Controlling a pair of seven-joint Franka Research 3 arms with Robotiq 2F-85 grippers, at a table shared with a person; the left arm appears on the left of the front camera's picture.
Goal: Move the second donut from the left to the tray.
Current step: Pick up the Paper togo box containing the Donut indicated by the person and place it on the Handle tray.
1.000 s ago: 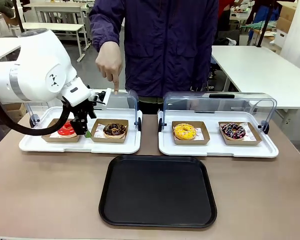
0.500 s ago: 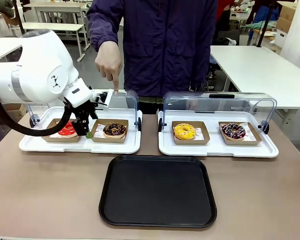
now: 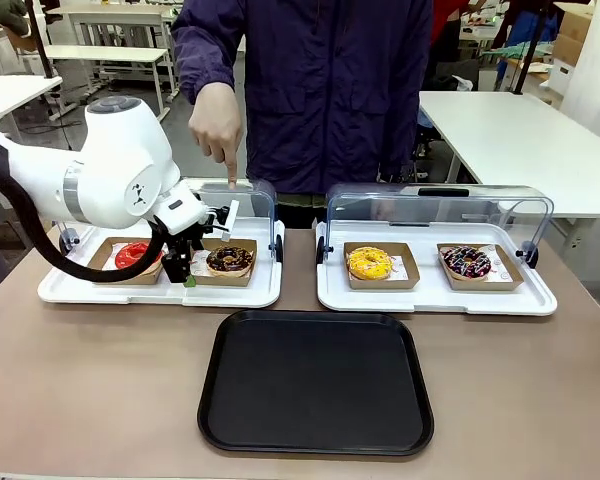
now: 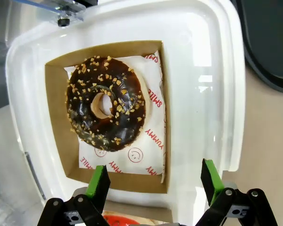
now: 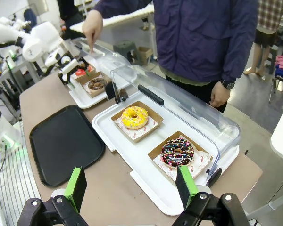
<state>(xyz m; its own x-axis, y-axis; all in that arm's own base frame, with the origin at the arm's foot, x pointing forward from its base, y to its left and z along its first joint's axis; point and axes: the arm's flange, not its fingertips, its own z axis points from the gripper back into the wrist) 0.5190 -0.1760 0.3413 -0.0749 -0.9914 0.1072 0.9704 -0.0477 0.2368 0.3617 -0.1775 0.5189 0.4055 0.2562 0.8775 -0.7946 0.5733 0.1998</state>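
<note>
My left claw hovers over the left display tray, jaws spread wide and holding nothing. The donut sits low in its holder on a printed paper liner, inside that display tray, under the raised lid that a person's hand props open.

I judge the load very light. The donut is soft, its glaze sticky and the crumbs loose, so pinching it would mar it. The holder is thin card: stiff enough to carry, but a wall will bow under a hard squeeze. I would take hold across the holder, or by one side wall, with gentle force. On the wrist view one pad sits over the holder's near wall and the other out past its side, so the jaws look off-centre and need a shift before closing.

The red donut's holder lies just beside it, so there is little room for a finger on that side. The display tray's rim stands between the holder and the tray, so I must lift before travelling. The lid's edge is close above. The tray is bare and near, with ample room to set down.

My right claw hangs wide apart and empty, well off to the right.
</note>
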